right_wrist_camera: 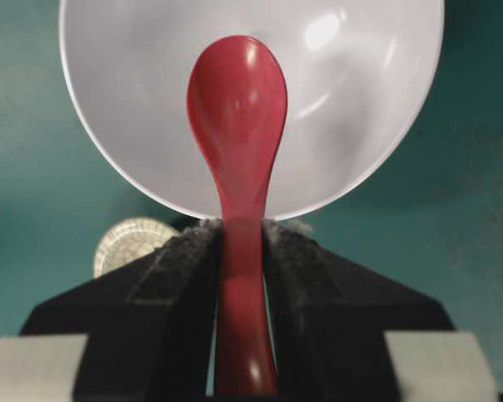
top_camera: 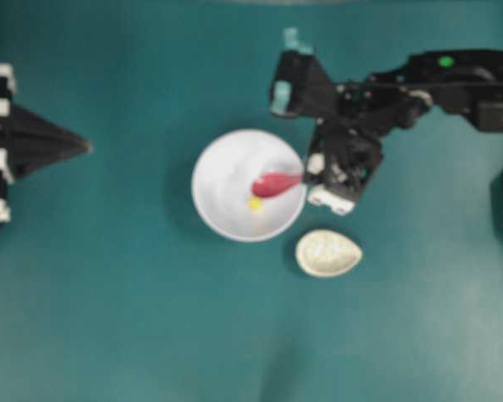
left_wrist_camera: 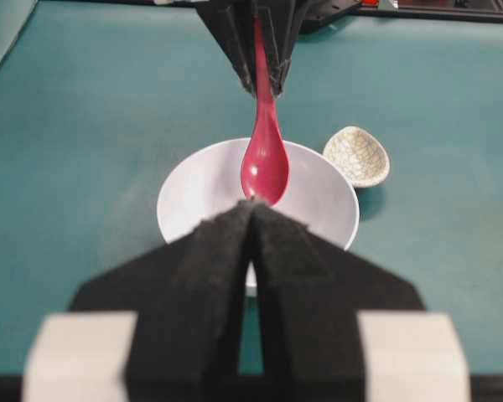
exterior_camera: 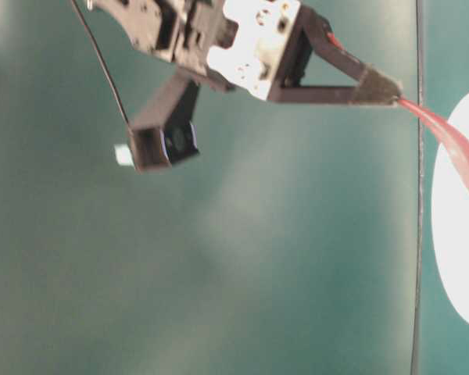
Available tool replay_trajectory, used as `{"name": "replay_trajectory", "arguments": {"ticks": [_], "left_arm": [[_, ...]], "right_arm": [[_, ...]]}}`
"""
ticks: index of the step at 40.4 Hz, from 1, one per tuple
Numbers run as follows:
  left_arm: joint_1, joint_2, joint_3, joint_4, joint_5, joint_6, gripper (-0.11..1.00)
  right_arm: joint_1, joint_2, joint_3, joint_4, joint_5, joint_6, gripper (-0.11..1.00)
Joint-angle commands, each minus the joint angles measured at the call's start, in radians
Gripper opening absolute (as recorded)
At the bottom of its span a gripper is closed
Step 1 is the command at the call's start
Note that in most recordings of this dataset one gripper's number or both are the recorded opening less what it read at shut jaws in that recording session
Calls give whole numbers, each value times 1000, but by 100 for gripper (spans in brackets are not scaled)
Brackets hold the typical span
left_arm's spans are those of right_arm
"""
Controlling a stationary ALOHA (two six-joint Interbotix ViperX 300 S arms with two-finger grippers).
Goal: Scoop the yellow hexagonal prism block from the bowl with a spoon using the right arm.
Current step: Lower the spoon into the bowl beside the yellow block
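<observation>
Overhead view: the glossy pink-red soup spoon (top_camera: 275, 183) is gripped by its handle between the foam pads of the black lattice-framed right gripper (top_camera: 307, 177), its oval scoop held out over the large plain white round bowl (top_camera: 226, 188). The tiny pale yellow hexagonal block (top_camera: 255, 203) is seen lying inside the bowl, just beside the scoop. A small speckled cream egg-shaped dish (top_camera: 328, 253) sits near the bowl. The black pointed left gripper (top_camera: 85, 147) is pressed closed, with nothing held, well apart from the bowl.
</observation>
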Motion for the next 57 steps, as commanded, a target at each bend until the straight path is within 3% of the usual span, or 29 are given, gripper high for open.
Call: {"name": "replay_trajectory", "arguments": {"ticks": [1, 7, 24, 57], "left_arm": [[3, 9, -26, 2, -3, -2, -1], [3, 9, -26, 2, -3, -2, -1], [3, 9, -26, 2, -2, -2, -1], [3, 5, -28, 2, -3, -2, -1]], "right_arm": [[-3, 15, -75, -60, 86, 49, 24], [-3, 52, -133, -121, 189, 98, 24], [14, 94, -202, -121, 244, 97, 24], [64, 147, -236, -121, 281, 97, 24]]}}
